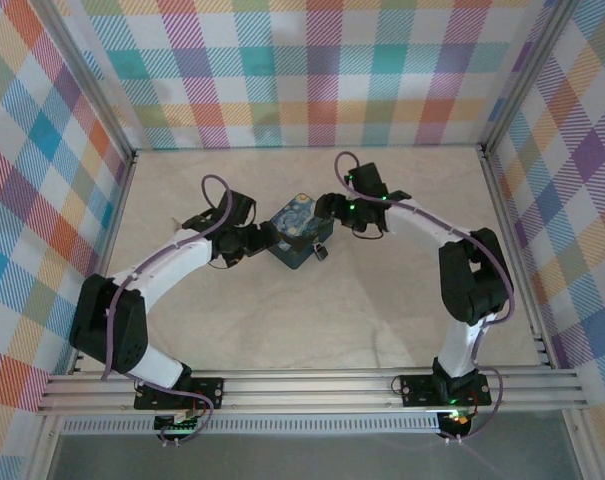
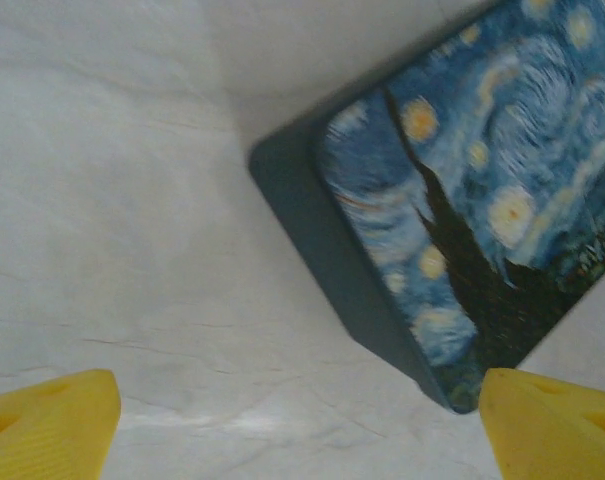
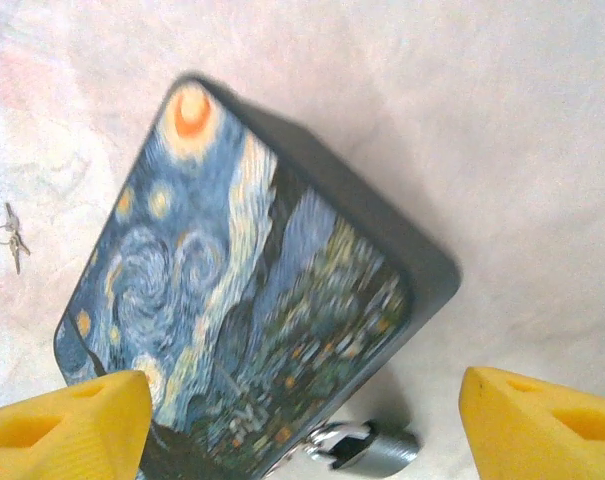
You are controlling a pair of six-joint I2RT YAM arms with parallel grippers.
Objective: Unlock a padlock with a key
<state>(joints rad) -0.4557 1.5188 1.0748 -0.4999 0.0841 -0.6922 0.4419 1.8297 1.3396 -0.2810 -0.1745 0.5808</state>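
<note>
Padlock is hooked by its shackle to the clasp on one long edge of the blue tin. In the right wrist view its grey metal part peeps out below that edge. The key, a tiny piece on a small ring, lies flat off the tin's other long side, with bare worktop between it and the tin.

Both sets of jaws are released and grasp nothing. The right gripper hangs over the padlock side of the tin, its yellow fingers spread wide. The left gripper hangs off the tin's other side, one tin corner lying ahead between its spread fingers.

Neither task thing seems to be in hand, so I judge the step to be a first pick-up. The right arm is nearest the padlock. It would do best to bring its fingers down along the tin's edge, one on each free side of the lock, because a finger pushed between lock and tin may wedge or clamp the tin instead. Where the keyhole faces is hidden, so the grip should leave the lock's ends bare. The key will probably handle poorly because it is thin and flat. A straight descent astride the ring end and a slow close should leave the blade free.
</note>
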